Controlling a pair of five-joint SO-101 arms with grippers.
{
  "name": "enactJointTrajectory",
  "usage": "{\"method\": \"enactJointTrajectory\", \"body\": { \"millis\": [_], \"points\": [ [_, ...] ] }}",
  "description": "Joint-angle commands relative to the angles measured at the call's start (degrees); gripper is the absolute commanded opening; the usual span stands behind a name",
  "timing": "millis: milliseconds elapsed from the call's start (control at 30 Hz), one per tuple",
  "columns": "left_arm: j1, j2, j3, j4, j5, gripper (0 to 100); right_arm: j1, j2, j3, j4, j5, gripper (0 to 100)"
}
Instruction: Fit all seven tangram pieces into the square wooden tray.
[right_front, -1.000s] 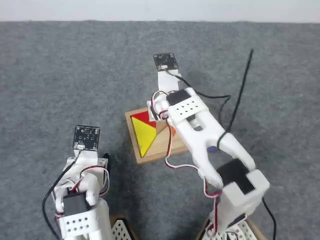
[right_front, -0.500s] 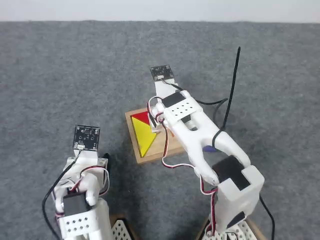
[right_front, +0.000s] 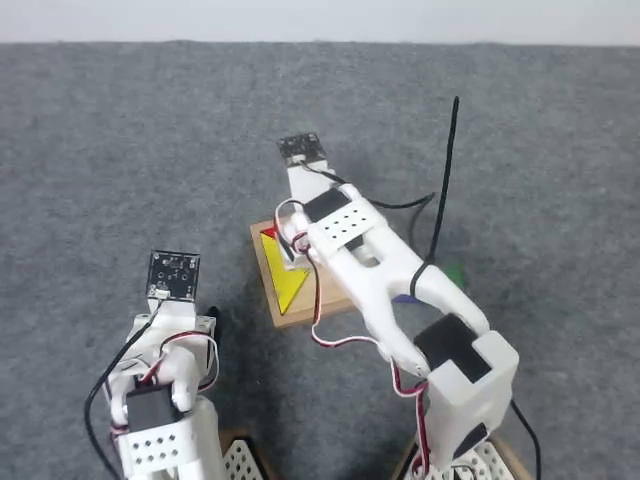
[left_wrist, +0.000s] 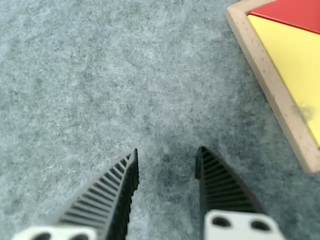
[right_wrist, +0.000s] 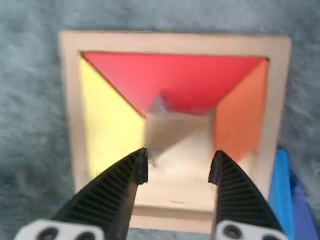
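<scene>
The square wooden tray (right_wrist: 175, 42) lies under my right gripper (right_wrist: 180, 152), which hangs just above it with a wood-coloured piece between its fingers. In the tray sit a red triangle (right_wrist: 175, 80), a yellow triangle (right_wrist: 105, 120) and an orange piece (right_wrist: 237, 117); part of it is bare wood. A blue piece (right_wrist: 282, 180) lies on the carpet against the tray's edge. From above, the right arm (right_front: 370, 270) covers most of the tray (right_front: 265, 270). My left gripper (left_wrist: 168, 151) stands open over bare carpet, beside the tray's corner (left_wrist: 265, 80).
A green piece (right_front: 455, 272) and a blue-purple piece (right_front: 405, 298) peek out on the carpet to the right of the right arm. A black cable (right_front: 445, 170) rises behind it. Grey carpet stretches wide to the left and at the back.
The right arm has swung to the left over the tray and now hides more of it; the green piece has come into sight at its right. The left arm has kept still.
</scene>
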Motion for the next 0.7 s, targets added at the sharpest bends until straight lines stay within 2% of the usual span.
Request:
{"method": "enactJointTrajectory", "body": {
  "millis": [0, 367, 667],
  "points": [
    [0.09, -1.05, -0.48, 0.35, 0.35, 19, -0.84, -3.03, -4.04, 0.48, -0.97, 21.0],
    [0.09, -1.05, -0.48, 0.35, 0.35, 19, -0.66, 5.05, -5.19, -0.66, -2.02, 21.0],
    [0.09, -1.05, -0.48, 0.35, 0.35, 19, 1.36, 2.33, -6.51, 4.62, -2.64, 21.0]
  ]
}}
